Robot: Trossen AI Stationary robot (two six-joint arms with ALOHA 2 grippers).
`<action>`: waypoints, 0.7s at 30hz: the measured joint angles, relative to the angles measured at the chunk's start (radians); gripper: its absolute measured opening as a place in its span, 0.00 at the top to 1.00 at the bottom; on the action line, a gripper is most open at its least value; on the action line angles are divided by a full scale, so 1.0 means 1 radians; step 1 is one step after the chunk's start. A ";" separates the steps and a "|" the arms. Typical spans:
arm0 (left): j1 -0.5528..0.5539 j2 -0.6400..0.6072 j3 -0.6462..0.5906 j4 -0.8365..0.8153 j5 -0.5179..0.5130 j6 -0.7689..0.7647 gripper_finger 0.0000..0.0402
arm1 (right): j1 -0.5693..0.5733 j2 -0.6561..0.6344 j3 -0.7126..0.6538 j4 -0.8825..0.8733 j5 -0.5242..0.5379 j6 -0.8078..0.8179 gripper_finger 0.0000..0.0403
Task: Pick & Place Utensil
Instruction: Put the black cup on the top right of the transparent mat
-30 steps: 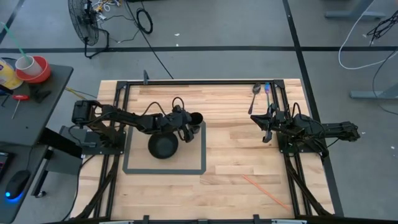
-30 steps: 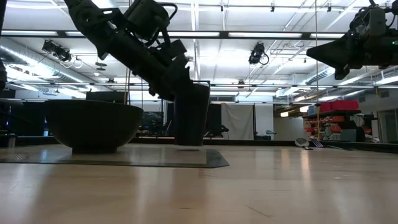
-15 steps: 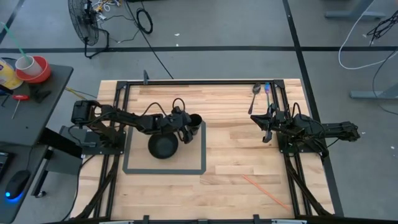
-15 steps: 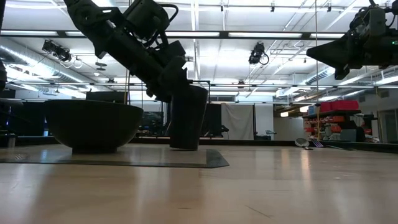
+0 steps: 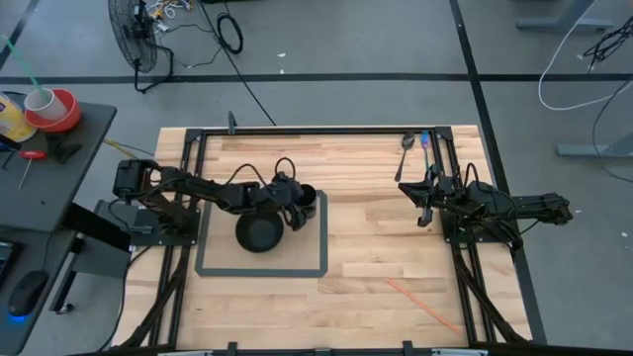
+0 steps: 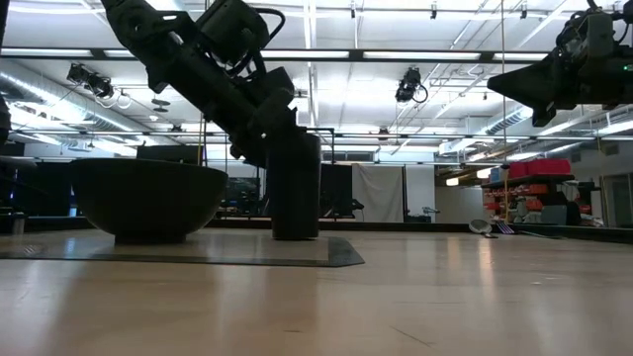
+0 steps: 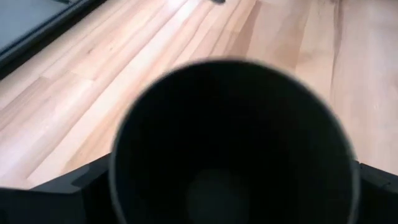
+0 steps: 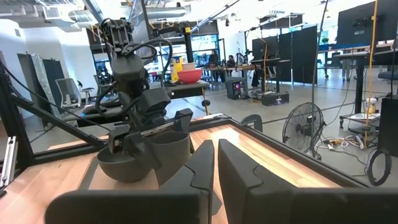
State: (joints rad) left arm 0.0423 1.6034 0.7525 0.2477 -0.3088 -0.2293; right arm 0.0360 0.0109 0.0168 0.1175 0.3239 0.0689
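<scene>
A black cup point(image 5: 308, 197) stands upright on the grey mat point(image 5: 307, 259), next to a black bowl point(image 5: 259, 233) that rests on the same mat. My left gripper point(image 5: 295, 203) is open around the cup. In the low view the cup point(image 6: 295, 188) has its base on the mat. A metal spoon point(image 5: 404, 153) and a blue-handled utensil point(image 5: 424, 141) lie at the table's far right. My right gripper point(image 5: 423, 210) is shut and empty, held high above the table near them. My left gripper has the cup's upper wall point(image 7: 124, 180) between its two open fingers, one finger point(image 7: 74, 190) on each outer side. The fingers come slanting down from the table's left. The cup stands upright with its base point(image 6: 295, 234) on the mat.
A thin orange stick point(image 5: 420, 303) lies near the table's front right. A black frame rail point(image 5: 316, 132) runs round the table. Bare wood lies between the mat and the right arm.
My left gripper has gone down and a little toward the bowl with the cup. The cup hung tilted and just clear of the mat; now it stands upright on it.
</scene>
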 joint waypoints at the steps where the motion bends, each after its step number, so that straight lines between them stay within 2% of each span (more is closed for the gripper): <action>1: 0.000 0.000 0.000 -0.012 0.000 -0.001 0.02 | 0.000 0.000 0.000 0.000 0.000 0.000 0.93; 21: 0.000 -0.042 0.001 -0.150 0.071 0.004 0.01 | 0.000 0.000 0.000 0.000 0.000 0.000 0.93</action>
State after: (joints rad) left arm 0.0425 1.5616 0.7532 0.0979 -0.2382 -0.2249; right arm 0.0363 0.0105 0.0170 0.1177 0.3237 0.0689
